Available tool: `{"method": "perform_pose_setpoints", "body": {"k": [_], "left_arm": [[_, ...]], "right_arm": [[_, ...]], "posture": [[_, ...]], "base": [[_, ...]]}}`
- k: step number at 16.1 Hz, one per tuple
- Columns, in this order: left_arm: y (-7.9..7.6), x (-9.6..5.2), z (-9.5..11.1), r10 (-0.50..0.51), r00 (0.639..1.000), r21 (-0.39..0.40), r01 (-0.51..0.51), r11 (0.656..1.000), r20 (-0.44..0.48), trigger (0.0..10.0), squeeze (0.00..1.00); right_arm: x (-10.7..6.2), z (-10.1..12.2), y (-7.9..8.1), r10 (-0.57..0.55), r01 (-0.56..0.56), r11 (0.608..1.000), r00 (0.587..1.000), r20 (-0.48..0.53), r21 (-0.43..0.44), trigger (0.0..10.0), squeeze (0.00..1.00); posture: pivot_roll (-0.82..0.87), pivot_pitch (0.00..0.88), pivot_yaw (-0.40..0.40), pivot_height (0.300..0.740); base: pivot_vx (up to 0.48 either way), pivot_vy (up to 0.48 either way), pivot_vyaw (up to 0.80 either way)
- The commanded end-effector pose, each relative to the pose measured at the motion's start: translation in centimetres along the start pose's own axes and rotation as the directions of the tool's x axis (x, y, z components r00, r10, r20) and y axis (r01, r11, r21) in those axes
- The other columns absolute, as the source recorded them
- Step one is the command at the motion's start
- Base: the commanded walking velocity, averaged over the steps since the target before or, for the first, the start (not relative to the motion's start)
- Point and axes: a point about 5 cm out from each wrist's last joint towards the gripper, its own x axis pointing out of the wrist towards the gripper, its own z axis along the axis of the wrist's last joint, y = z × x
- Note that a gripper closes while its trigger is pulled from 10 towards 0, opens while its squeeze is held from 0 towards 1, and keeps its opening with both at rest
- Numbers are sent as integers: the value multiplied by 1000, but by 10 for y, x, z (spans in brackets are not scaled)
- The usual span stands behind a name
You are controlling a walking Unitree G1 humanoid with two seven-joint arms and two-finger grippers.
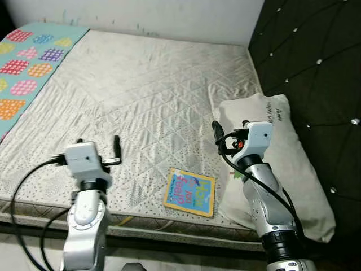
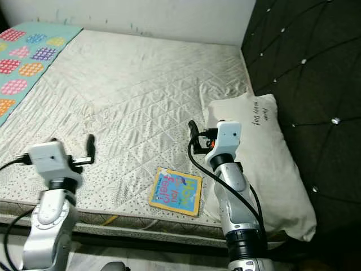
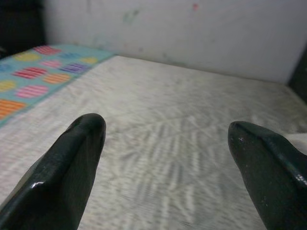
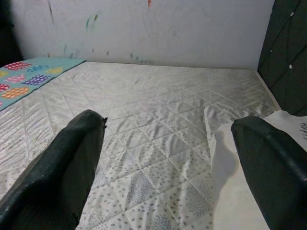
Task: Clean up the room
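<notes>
A colourful children's book (image 1: pixel 190 192) lies flat on the quilted white mattress (image 1: pixel 141 96), close to its front edge. To the book's right, a white pillow (image 1: pixel 282 164) leans by the dark headboard. My left gripper (image 1: pixel 98 145) hovers open over the mattress's front left part, well left of the book. My right gripper (image 1: pixel 231 130) is open above the pillow's left edge, just beyond the book. Through the left wrist view the fingers (image 3: pixel 72 163) are spread wide over bare mattress. The right wrist view has its fingers (image 4: pixel 67 163) apart, with mostly bare mattress between them.
A teal blanket (image 1: pixel 28 62) with bright patterned patches covers the mattress's far left side. A dark tufted headboard (image 1: pixel 316 56) runs along the right. A white wall (image 1: pixel 169 14) stands behind the bed. Cables hang from both arms near the mattress's front edge.
</notes>
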Motion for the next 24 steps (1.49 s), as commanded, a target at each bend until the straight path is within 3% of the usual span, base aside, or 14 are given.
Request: {"method": "perform_pose_setpoints", "body": {"k": [1, 6, 9, 12, 15, 19, 24], "left_arm": [[-5, -3, 2, -29, 1000, -15, 29, 999, -9, 10000, 0], [-5, -7, 1, -58, 998, -55, 56, 997, -29, 10000, 0], [3, -10, 3, -60, 998, -49, 59, 997, -25, 10000, 0], [14, -11, 2, -50, 998, -13, 49, 999, -33, 10000, 0], [11, -7, 3, -92, 995, 17, 92, 996, -27, 10000, 0], [12, -7, 1, -105, 994, -18, 104, 994, -42, 10000, 0], [11, -7, 2, -110, 993, -26, 109, 994, -41, 10000, 0]], "right_arm": [[-3, 0, -4, -7, 7, 1000, 1000, -9, -3, 10000, 0], [-18, -7, -16, -92, 92, 996, 995, -47, -8, 10000, 0], [-25, -9, -24, -111, 110, 994, 991, -70, -24, 10000, 0], [-28, -8, -24, -101, 96, 992, 993, -66, -77, 10000, 0], [-30, -8, -23, -99, 92, 990, 993, -70, -104, 10000, 0], [-32, -10, -22, -104, 96, 990, 992, -75, -105, 10000, 0], [-32, -11, -22, -110, 101, 990, 990, -85, -99, 10000, 0]], "posture": [[99, 110, -54, 740], [85, 143, -54, 740], [82, 162, -60, 740], [73, 180, -63, 740], [67, 186, -62, 740], [62, 177, -47, 740], [66, 185, -47, 740]], "base": [[0, 0, 0], [0, 0, -111], [0, 0, -750], [0, 0, -415], [0, 0, 0], [0, 0, 0], [0, 349, 0]]}}
